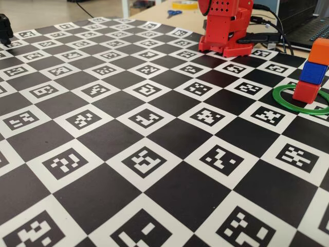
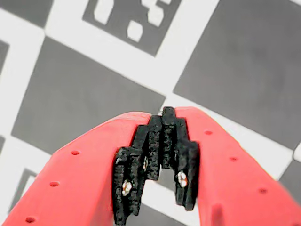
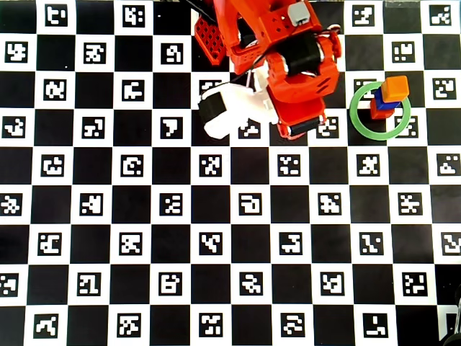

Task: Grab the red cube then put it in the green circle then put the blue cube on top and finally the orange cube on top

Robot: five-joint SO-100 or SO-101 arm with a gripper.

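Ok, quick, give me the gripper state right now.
Gripper: closed and empty, over the checkered mat in the wrist view.

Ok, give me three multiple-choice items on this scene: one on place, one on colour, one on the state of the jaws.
1. Where does the red cube sit?
A. Inside the green circle
B. Beside the arm's base
C. Off the board

2. Which colour tops the stack?
A. Blue
B. Orange
C. Red

3. How do the gripper jaws stand?
A. Wide open
B. Shut on a cube
C. Shut and empty

Key:
1 A, the fixed view shows the ring around it.
2 B, the orange cube rests on the blue cube.
3 C, the wrist view shows the pads meeting with nothing between.
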